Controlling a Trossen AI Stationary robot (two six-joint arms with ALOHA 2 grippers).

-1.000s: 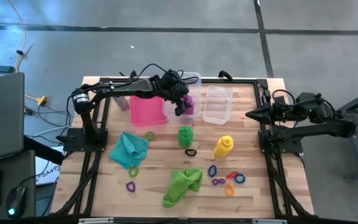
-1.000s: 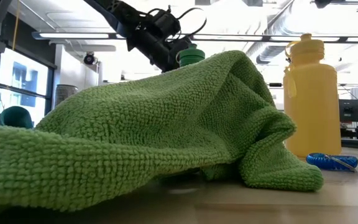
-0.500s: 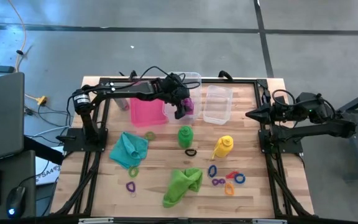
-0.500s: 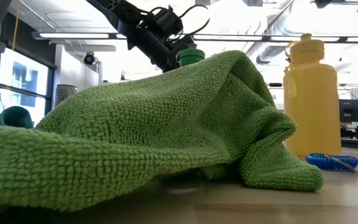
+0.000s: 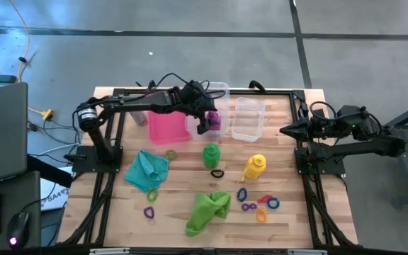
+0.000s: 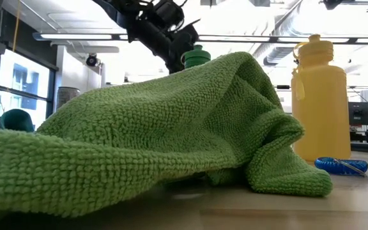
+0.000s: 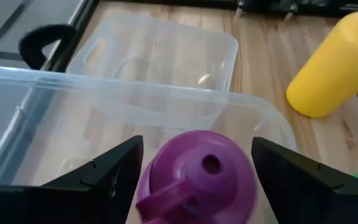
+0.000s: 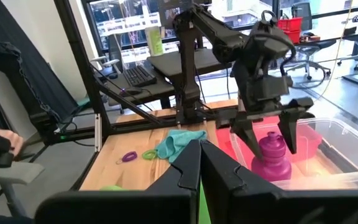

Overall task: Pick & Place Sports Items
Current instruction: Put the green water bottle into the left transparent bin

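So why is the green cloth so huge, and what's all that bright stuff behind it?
Low view: the green cloth lies right at the lens, so it fills the picture; ceiling lights and windows behind glare white, leaving the left arm dark against them. Left wrist view: the purple bottle is soft, too close to focus.

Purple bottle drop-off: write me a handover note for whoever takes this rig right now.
Left hand: open, fingers either side of the purple bottle, which stands upright in a clear bin beside the pink bin.
Right hand: shut, empty, waiting at the table's right edge.
Done: purple bottle binned.
Left on the table: green bottle, yellow bottle, teal cloth, lime green cloth, scattered rings. Second clear bin looks empty.
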